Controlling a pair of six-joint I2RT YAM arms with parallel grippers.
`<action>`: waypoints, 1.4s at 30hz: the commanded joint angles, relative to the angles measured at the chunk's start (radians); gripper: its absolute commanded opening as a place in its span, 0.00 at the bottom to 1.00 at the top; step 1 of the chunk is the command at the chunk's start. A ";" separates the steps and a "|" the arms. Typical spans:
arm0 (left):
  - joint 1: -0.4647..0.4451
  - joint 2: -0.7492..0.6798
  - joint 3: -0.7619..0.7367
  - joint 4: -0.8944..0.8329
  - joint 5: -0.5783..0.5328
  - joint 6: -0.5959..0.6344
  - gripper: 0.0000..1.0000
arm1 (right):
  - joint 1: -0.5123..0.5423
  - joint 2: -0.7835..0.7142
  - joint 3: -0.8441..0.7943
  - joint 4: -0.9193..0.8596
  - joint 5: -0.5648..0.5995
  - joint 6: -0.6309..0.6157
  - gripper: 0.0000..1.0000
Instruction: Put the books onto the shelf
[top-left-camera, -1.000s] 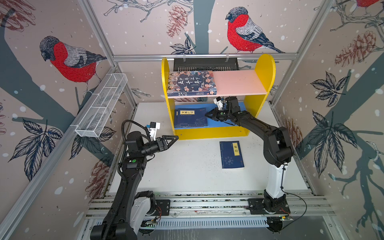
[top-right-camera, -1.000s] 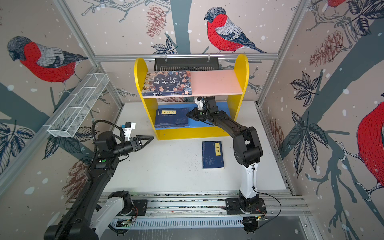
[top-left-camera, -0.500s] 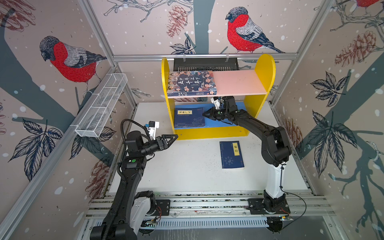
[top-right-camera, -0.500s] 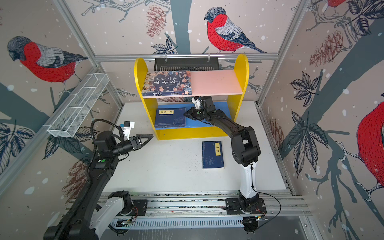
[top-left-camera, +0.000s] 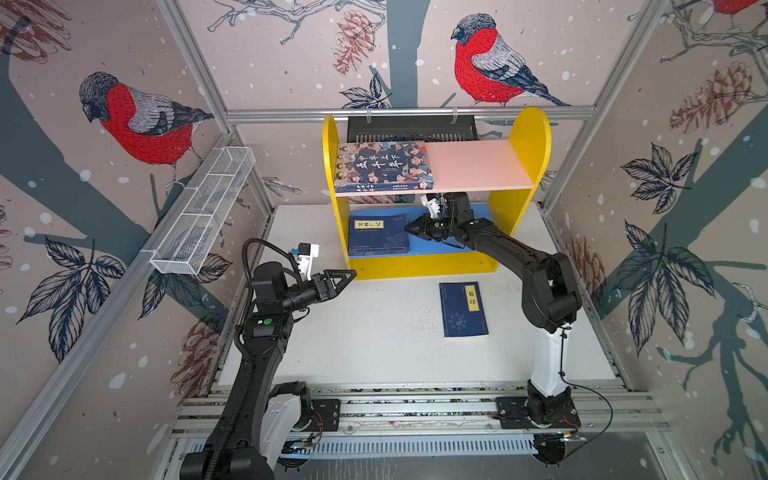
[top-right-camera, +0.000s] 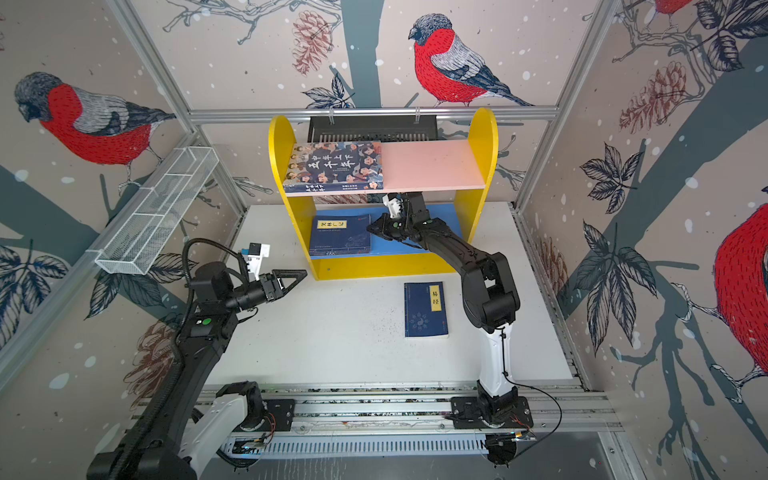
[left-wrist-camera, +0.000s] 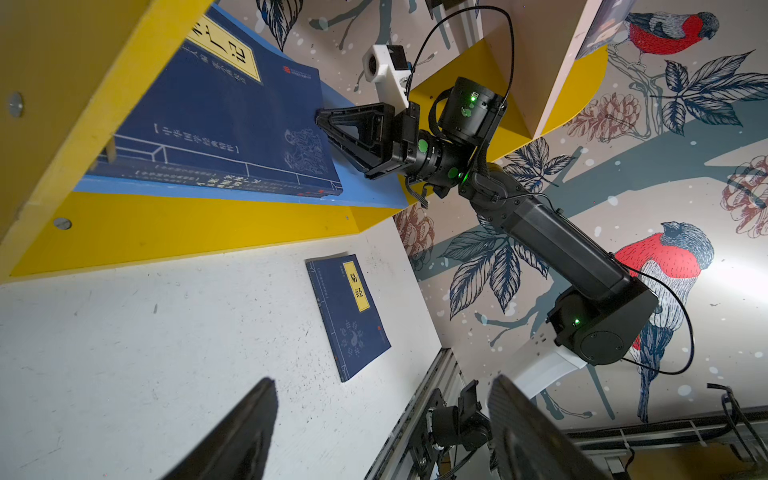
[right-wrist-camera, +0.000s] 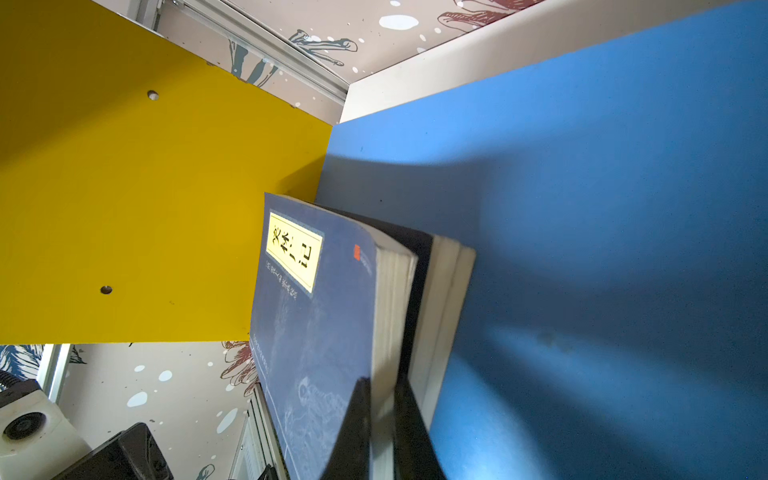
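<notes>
The shelf stands at the back of the table. The large illustrated book lies on the left of its pink upper board. A stack of navy books lies on the blue lower board. My right gripper reaches under the pink board and is shut on the right edge of the stack's top book. One more navy book lies flat on the table. My left gripper hovers open and empty by the shelf's left front corner.
A white wire mesh tray hangs on the left wall. A black slotted basket hangs behind the shelf. The right half of the pink board is bare. The arms' base rail runs along the table's front edge.
My right gripper has slid a little to the left along the lower board, and the navy stack's top book has shifted left with it. The left arm has not moved.
</notes>
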 joint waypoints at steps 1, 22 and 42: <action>-0.002 -0.003 0.003 0.012 0.000 0.023 0.81 | 0.006 0.009 0.009 0.014 0.021 0.008 0.08; -0.008 -0.008 0.006 0.013 0.015 0.018 0.81 | 0.012 -0.009 0.032 -0.037 0.054 -0.032 0.40; -0.008 -0.053 0.041 -0.116 -0.068 0.149 0.81 | 0.063 -0.583 -0.538 0.000 0.282 -0.018 0.54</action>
